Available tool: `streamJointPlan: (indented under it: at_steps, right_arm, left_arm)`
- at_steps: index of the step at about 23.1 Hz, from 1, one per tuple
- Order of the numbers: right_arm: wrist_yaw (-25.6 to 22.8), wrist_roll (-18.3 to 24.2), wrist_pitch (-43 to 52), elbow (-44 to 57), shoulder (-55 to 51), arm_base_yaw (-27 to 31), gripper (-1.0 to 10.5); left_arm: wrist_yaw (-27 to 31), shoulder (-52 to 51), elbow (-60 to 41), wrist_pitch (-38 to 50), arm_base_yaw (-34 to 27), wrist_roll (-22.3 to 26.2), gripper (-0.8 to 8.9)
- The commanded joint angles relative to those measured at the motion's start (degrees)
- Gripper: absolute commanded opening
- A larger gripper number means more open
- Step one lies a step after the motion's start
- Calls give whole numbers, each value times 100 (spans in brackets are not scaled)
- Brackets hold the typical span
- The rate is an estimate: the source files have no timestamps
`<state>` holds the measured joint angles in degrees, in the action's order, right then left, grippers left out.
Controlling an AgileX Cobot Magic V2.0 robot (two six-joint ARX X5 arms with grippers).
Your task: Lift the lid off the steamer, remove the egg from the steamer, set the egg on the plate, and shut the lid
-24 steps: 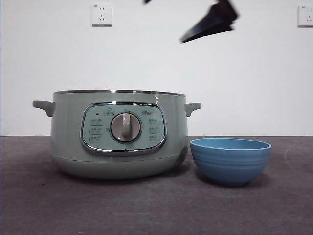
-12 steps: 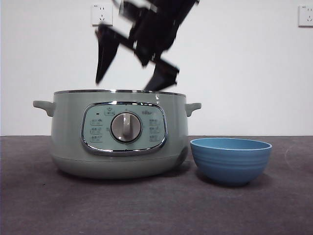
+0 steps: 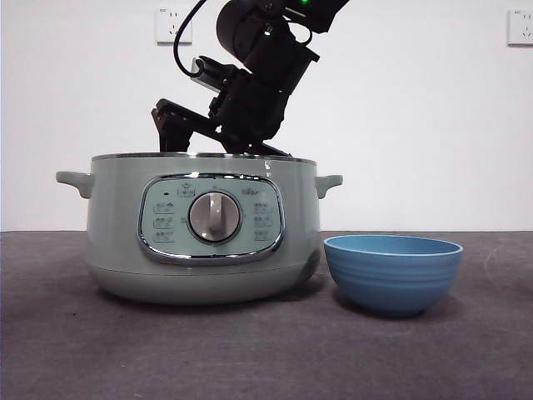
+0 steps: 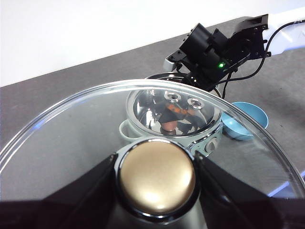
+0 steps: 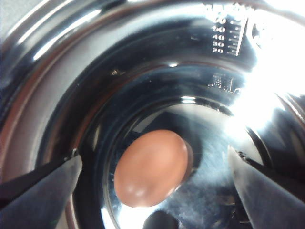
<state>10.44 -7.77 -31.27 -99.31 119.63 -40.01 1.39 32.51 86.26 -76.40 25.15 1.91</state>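
Note:
The pale green steamer (image 3: pixel 204 229) stands open on the table with no lid on it. My left gripper (image 4: pixel 156 183) is shut on the knob (image 4: pixel 156 174) of the glass lid (image 4: pixel 66 138) and holds it high above and away from the pot. A brown egg (image 5: pixel 151 167) lies on the shiny steel bottom of the steamer (image 5: pixel 143 71). My right gripper (image 5: pixel 155 153) is open, its jaws on either side above the egg and not touching it. In the front view the right gripper (image 3: pixel 218 142) dips at the pot's rim. The blue plate (image 3: pixel 391 271) stands empty right of the steamer.
The steamer's side handles (image 3: pixel 75 180) stick out at both sides. Its control panel and dial (image 3: pixel 214 217) face the front camera. Through the lid the left wrist view shows the steamer (image 4: pixel 143 102), the right arm (image 4: pixel 214 52) and the plate (image 4: pixel 248 121).
My right arm has come down from the top right and now reaches over the steamer's mouth with open jaws at the rim. The steamer and plate have not moved.

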Motion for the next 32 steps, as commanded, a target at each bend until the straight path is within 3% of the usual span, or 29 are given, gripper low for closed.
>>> streamJointPlan:
  at_steps: [1, 8, 17, 21, 26, 29, 32]
  right_arm:
    - [-35, -39, 35, -4, 181, -55, 558]
    - [-61, -81, 46, -4, 404, -101, 508]
    - [-136, -120, -68, -4, 413, -103, -5]
    - [-142, -28, -46, -33, 350, -105, -12]
    - [-201, 162, -267, -35, -1025, -103, -12]
    - [-942, 623, -1283, -35, -2218, -103, -12]
    - [-1399, 741, -2380, -26, -3185, 26, -12]
  left_arm:
    - [2, -48, 28, -57, -11, 28, -8]
    - [2, -57, 28, -186, -11, 26, -9]
    - [2, -57, 28, -186, -11, 26, -9]
    - [-4, -57, 28, -98, -11, 24, -9]
    - [-22, -55, 28, 297, -11, 20, -9]
    - [-35, -42, 28, 461, -11, 24, -9]
    - [-48, -39, 28, 605, -11, 31, -9]
